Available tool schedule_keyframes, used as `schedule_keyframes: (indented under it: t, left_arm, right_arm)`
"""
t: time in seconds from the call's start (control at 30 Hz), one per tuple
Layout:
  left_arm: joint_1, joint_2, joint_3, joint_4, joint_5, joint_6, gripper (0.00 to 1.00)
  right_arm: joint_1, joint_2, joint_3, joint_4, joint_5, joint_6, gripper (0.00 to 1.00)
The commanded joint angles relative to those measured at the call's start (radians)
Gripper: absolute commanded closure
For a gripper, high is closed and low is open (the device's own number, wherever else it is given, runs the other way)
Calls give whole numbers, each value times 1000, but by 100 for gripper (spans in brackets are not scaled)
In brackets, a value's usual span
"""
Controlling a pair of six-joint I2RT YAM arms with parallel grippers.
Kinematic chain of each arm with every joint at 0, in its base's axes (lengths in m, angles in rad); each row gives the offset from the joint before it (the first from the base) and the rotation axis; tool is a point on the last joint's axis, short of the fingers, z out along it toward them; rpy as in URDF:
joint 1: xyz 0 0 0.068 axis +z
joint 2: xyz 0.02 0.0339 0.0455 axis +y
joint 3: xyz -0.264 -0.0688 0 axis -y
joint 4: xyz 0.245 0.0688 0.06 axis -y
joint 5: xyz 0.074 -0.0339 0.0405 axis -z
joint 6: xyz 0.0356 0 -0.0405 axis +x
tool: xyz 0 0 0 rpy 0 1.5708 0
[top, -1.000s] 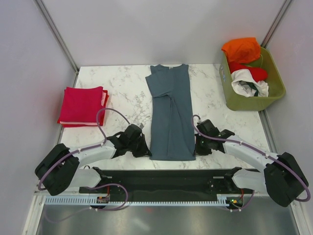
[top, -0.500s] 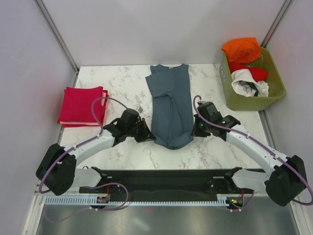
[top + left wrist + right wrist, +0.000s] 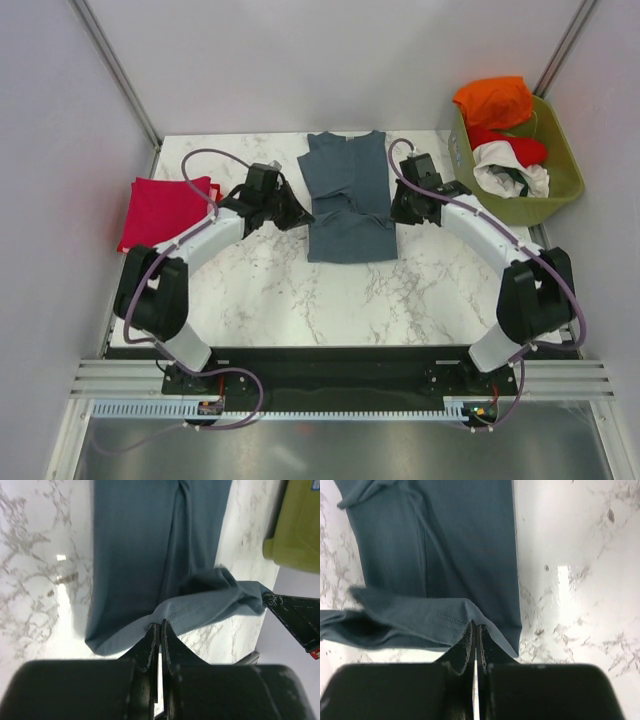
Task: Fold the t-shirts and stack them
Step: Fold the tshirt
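Blue tee [image 3: 348, 200]: lies lengthwise at the middle-far part of the surface [image 3: 300, 300], collar [image 3: 350, 138] at the far end, sides tucked in so it reads as a short, nearly square block. The near hem [image 3: 200, 611] is up off the surface and doubled over the body, sagging between its two corners.

Handling: thin cotton, light and limp. It has no stiffness of its own, so it droops wherever unsupported and will crease where it lands. It probably drags a little on the surface rather than sliding freely (a judgement, not seen). The best hold is the stitched hem at the corners, where the cloth is thickest and least apt to slip.

Left tool [image 3: 159, 628]: clenched on the hem's left corner, cloth pinched right at the fingertips. Right tool [image 3: 475, 628]: clenched on the right corner likewise. Both sit at the tee's side edges, about mid-length, with the hem slung between them above the lower layer.

Step in hand looks like the half-fold, hem to collar.

Outward: red tee [image 3: 160, 212], folded to a rectangle, lies at the surface's left edge, well apart. Basket [image 3: 512, 210] at far right holds an orange tee [image 3: 493, 100] and a white tee [image 3: 510, 175].
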Motion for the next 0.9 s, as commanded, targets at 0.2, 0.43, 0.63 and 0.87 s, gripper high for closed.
schedule_keyframes:
  t: [0.2,0.43,0.63,0.87]
  left_arm:
    - [64,179,216,-5,-49,16,98]
    - [87,288,312,-5,-6,15,98]
    - [101,371,385,-8,16,13,98]
    - [121,438,447,-14,33,6,94]
  right_arm:
    - [-63,222,237,26,-2,-8,100]
    - [-99,339,322,37,-22,-10,100]
    - [-123,397,366,47,-32,-14,100]
    - [-142,483,458,55,-86,-11,88]
